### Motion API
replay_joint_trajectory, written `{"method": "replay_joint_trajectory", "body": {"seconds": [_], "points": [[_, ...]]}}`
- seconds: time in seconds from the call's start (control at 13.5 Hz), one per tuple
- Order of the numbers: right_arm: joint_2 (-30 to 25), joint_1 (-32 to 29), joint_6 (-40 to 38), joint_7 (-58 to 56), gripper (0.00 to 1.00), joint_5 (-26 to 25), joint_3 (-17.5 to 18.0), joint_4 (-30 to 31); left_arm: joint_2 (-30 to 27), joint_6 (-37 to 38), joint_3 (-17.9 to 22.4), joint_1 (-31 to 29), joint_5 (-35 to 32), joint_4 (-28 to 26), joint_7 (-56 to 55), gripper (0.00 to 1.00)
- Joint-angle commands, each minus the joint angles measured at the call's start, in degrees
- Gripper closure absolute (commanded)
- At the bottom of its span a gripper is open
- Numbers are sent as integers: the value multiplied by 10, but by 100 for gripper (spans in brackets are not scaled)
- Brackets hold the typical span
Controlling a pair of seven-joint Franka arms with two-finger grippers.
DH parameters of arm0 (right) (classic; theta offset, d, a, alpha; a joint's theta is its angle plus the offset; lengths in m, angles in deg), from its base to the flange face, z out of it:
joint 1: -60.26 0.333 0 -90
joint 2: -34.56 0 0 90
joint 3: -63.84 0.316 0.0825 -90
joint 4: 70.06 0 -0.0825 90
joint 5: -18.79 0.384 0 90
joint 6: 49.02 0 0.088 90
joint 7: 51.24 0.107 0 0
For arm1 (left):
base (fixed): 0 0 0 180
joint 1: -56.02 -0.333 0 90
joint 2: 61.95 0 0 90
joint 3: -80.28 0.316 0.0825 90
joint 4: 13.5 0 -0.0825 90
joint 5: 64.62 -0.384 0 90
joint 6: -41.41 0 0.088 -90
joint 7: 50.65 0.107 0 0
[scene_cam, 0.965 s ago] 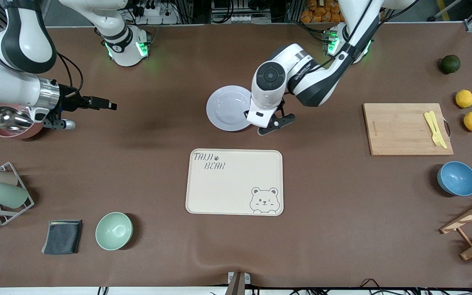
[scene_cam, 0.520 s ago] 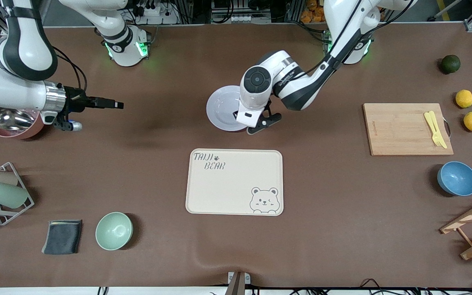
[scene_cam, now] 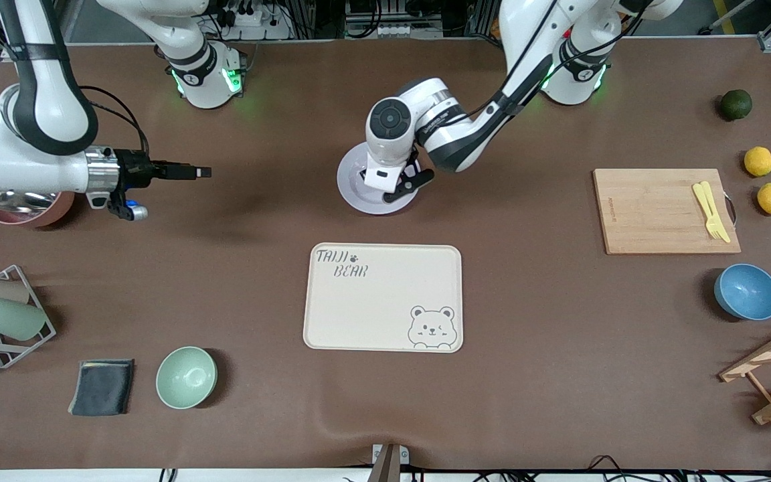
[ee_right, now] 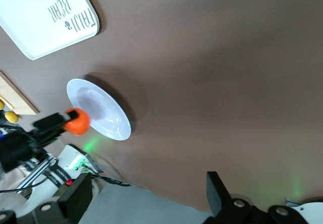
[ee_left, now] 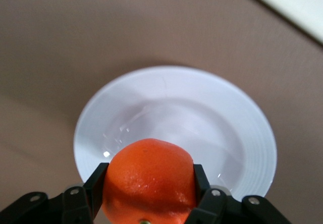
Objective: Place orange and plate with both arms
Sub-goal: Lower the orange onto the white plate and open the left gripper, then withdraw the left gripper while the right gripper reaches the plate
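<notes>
Left gripper, squeezing the small round red-orange orange, has moved over the round pale plate, so I can drop it soon, while my wide-open right gripper waits.

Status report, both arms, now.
Left gripper shut on orange, over plate. Right gripper open, waiting over bare table at the right arm's end. Nothing on the plate.

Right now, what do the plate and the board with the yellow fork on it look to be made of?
The plate: glossy pale material with small highlights in its well, ceramic or melamine, can't tell which. The cutting board: matte light wood, perhaps bamboo, by its tan colour. The fork: probably plastic, uniform pale yellow.
</notes>
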Motion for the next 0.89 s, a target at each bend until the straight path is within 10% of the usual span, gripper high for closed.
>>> {"method": "replay_joint_trajectory", "body": {"seconds": [0.0, 0.3, 0.37, 0.52, 0.82], "points": [[17, -9, -5, -14, 0, 19, 6, -9, 33, -26, 6, 22, 1, 12, -17, 94], [78, -8, -44, -19, 0, 19, 6, -80, 60, -33, 8, 29, -8, 11, -22, 92], [82, -10, -56, -19, 0, 19, 6, -91, 62, -33, 9, 29, -8, 11, -22, 77], [82, -5, -56, -21, 0, 19, 6, -93, 65, -42, 8, 33, -6, 11, -28, 4], [107, 9, -53, -24, 0, 42, 9, -93, 52, -47, 9, 28, -8, 33, -54, 0]]}}
